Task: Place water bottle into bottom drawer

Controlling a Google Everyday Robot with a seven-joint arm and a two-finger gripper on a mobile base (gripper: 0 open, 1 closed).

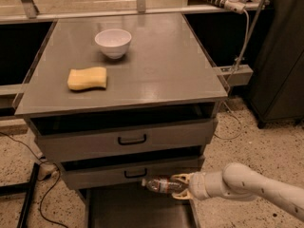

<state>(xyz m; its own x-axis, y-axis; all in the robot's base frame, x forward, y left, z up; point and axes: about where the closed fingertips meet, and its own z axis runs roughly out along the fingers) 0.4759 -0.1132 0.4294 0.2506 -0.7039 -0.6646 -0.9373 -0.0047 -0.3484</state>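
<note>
The water bottle (160,185) is a small clear bottle with a red-and-blue label, held level with its cap end pointing left. My gripper (179,186) is shut on the bottle's right end; it comes in from the lower right on a white arm (247,183). The bottle hangs over the back part of the open bottom drawer (137,210), just in front of the middle drawer's front (128,173). The bottom drawer is pulled out; its dark floor and grey side walls run to the lower edge of the view.
A white bowl (113,42) and a yellow sponge (87,78) sit on the grey cabinet top (156,70). The top drawer (128,139) stands slightly out. Cables lie on the speckled floor at the left; a dark cabinet (280,56) stands at the right.
</note>
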